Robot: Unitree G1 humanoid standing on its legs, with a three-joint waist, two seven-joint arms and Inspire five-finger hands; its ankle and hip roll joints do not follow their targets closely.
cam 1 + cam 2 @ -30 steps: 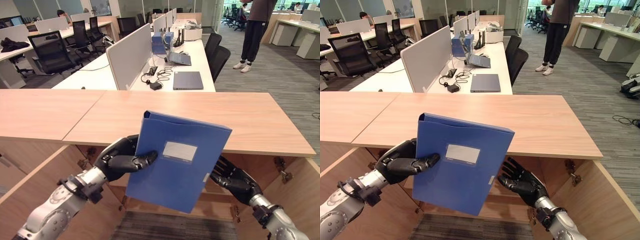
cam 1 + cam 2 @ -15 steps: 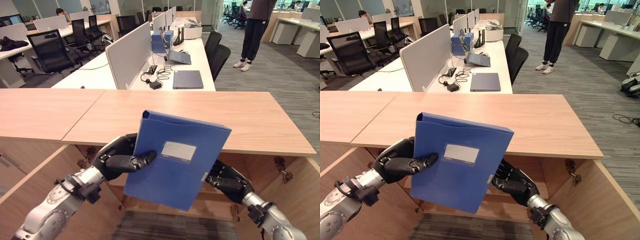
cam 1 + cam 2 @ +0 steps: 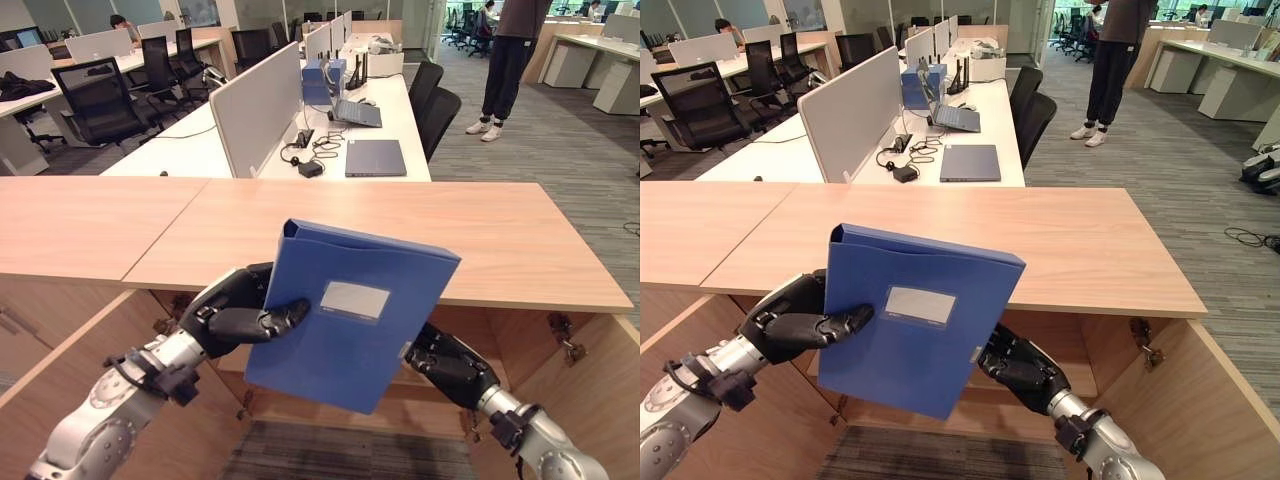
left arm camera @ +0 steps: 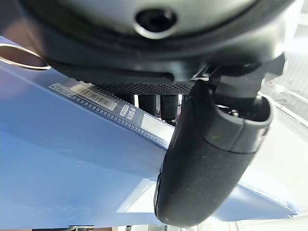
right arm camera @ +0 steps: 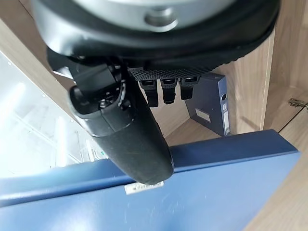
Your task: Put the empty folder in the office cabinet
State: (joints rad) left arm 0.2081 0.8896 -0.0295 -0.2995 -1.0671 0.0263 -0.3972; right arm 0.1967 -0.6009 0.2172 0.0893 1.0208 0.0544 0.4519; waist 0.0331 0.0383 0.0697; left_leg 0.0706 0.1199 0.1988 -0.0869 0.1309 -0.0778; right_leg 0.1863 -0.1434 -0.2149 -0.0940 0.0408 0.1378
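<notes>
A blue box folder (image 3: pixel 350 315) with a pale label hangs tilted in front of the open office cabinet (image 3: pixel 500 240). My left hand (image 3: pixel 235 315) is shut on its left edge, thumb (image 4: pixel 211 159) across the front and fingers behind the spine. My right hand (image 3: pixel 450 365) reaches in from the lower right and rests against the folder's (image 5: pixel 192 192) lower right edge, mostly behind it. There its thumb (image 5: pixel 130 139) lies over the edge and its fingers point straight into the cabinet.
A second blue folder (image 5: pixel 214 108) stands upright inside the cabinet. Both wooden doors (image 3: pixel 600 400) swing open at either side, under the wooden top. Behind are white desks with laptops (image 3: pixel 375 160) and chairs, and a person (image 3: pixel 510 60) stands far right.
My right hand has moved in from apart to the folder's lower right edge. The folder has shifted slightly up and left in my left hand.
</notes>
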